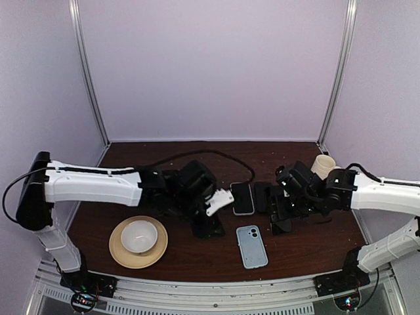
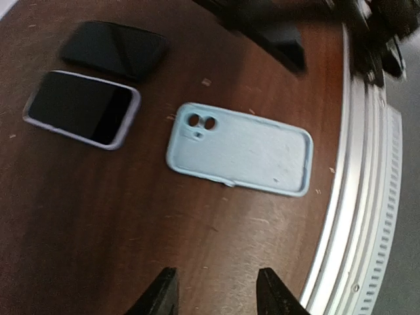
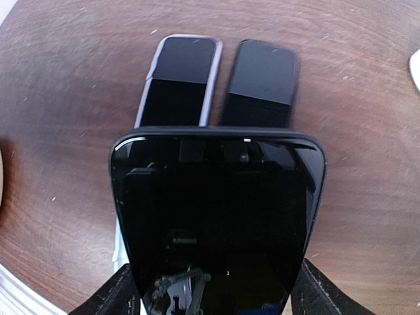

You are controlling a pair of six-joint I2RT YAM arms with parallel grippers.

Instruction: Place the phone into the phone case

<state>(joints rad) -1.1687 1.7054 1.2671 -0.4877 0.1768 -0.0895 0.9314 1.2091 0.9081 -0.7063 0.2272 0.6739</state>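
My right gripper (image 1: 282, 222) is shut on the phone (image 3: 216, 216), a glossy all-black slab held by its sides above the table; it fills the right wrist view, my gripper (image 3: 216, 292) at its near end. The phone case (image 1: 252, 246) lies flat near the front edge, light-blue inside up, camera hole toward the back. It also shows in the left wrist view (image 2: 239, 157). My left gripper (image 1: 211, 228) is open and empty, low over the table left of the case, with fingertips (image 2: 161, 295) apart.
A phone with a pale rim (image 1: 242, 198) and another black slab (image 1: 262, 195) lie side by side behind the case. A white bowl on a tan plate (image 1: 138, 241) sits front left. A beige cup (image 1: 323, 165) stands back right. The table's metal front rail (image 2: 367, 216) is close.
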